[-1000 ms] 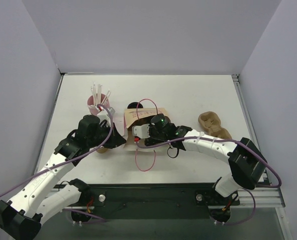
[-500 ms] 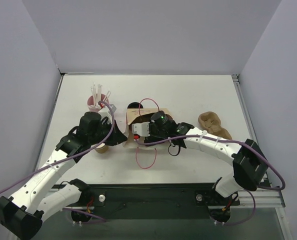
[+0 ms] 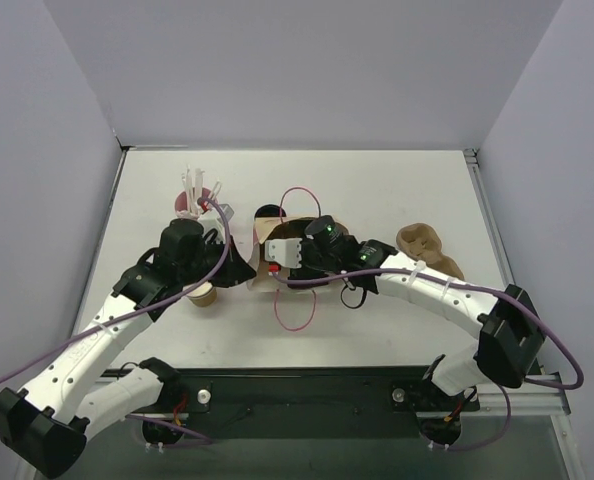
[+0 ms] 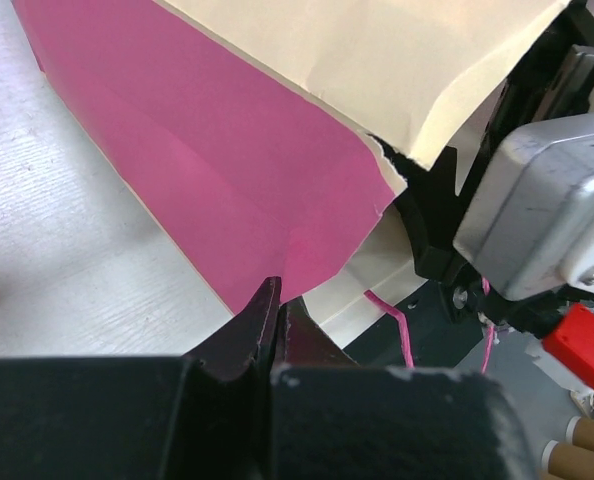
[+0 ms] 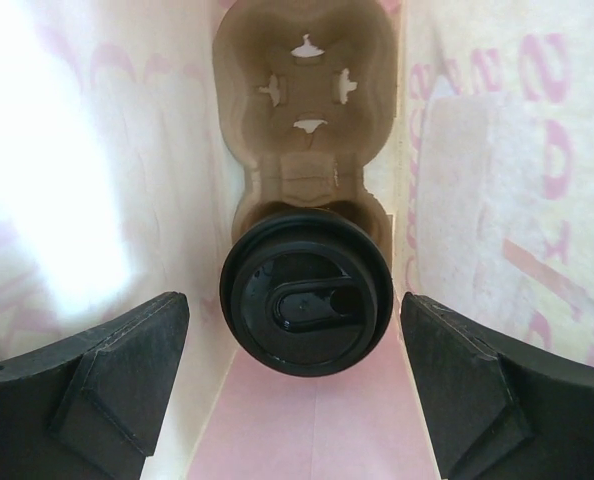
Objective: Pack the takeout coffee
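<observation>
On the white worktop (image 3: 377, 190), seen from above, two white robot arms reach towards a paper bag (image 3: 289, 230) standing near the middle, its mouth turned up. Thin pink string handles loop out from the bag on its far and near sides.

Seen by the left wrist camera, the left fingers (image 4: 267, 320) are pressed tightly together on the edge of the bag, pinching a pink panel where it meets a cream one. The right arm's grey wrist housing (image 4: 542, 215) sits close by at the bag's mouth.

The right wrist camera looks straight into the bag. The right fingers (image 5: 107, 380) are spread wide apart, one at each lower corner of that view, and they hold nothing. Between them, deeper inside, the takeout coffee (image 5: 307, 285) shows its round black lid. It sits in the nearer pocket of a brown pulp cup carrier (image 5: 305, 60) that lies at the far end of the bag. The carrier's farther pocket shows its star-shaped cut-outs. Neither finger touches the coffee. Pale bag walls with faint pink lettering rise on both sides.

From above, the coffee itself is hidden by the bag and the right arm. A pink cup of white straws (image 3: 192, 200) stands to the left beyond the left arm. A lidless brown paper cup (image 3: 205, 294) peeks out beside that arm. A second pulp carrier (image 3: 427, 248) lies on the right, well apart from the bag.
</observation>
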Controlling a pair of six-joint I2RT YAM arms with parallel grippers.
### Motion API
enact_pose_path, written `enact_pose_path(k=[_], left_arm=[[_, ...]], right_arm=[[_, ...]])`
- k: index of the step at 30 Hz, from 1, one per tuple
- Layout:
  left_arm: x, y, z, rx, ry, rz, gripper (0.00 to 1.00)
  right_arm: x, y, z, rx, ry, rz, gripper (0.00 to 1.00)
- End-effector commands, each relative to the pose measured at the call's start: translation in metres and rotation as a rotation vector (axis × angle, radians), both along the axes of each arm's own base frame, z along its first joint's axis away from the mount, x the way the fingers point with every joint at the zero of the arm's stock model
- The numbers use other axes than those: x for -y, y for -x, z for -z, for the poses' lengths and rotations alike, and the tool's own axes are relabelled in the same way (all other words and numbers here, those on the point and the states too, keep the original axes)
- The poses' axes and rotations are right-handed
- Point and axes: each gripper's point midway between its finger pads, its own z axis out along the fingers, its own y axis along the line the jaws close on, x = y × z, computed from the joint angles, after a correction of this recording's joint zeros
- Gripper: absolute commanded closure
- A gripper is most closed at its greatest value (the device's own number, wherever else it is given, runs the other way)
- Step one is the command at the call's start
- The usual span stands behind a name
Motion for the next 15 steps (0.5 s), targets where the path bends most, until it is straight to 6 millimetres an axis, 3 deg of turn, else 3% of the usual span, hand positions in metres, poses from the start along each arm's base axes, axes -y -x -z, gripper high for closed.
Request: enact_pose_path(k=[1, 15], left_arm=[[0.009, -0.004, -0.029, 0.054, 0.052, 0.027, 1.0], [0.022, -0.007, -0.044, -0.007, 0.11, 0.028, 1.0]], right_arm=[[-0.005, 0.0, -0.042, 0.017, -0.116, 0.017, 0.1], [0.008, 0.017, -0.089, -0.017, -0.202, 0.049, 0.19]])
